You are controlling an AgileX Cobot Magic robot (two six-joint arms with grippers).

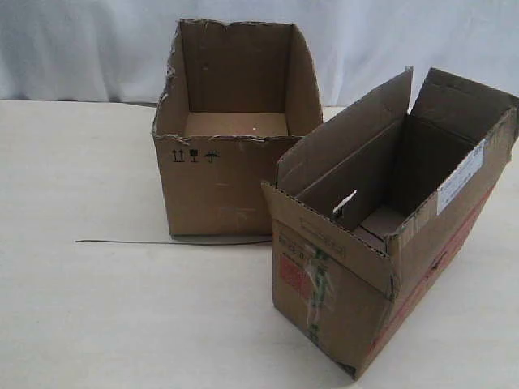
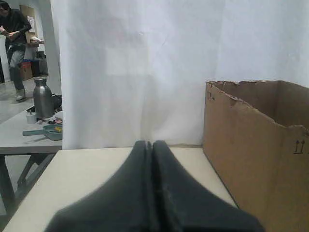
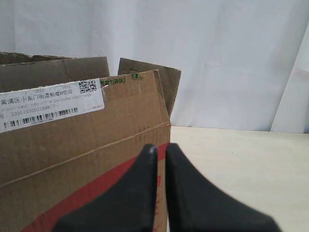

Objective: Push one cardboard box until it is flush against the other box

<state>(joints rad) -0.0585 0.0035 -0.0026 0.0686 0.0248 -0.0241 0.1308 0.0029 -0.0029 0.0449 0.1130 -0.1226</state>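
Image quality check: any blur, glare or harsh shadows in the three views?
Exterior view: soft, slightly washed out, even light, faint shadows under the squarish box and narrow box. Left wrist view: left gripper out of focus. Right wrist view: white sticker print soft but partly legible; no glare.

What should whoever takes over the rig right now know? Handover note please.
Left claw: shut, empty, off the squarish box, on its symbol-printed side.
Right claw: nearly shut, holding nothing, right by the narrow box's red-striped, stickered side; contact unclear.
Boxes: both upright on the table. The narrow box sits angled, its near-left corner overlapping the squarish box in the exterior view; the sides are not parallel.
Done: not flush yet.
Left: probably push the narrow box's striped side with the right claw until the sides meet.
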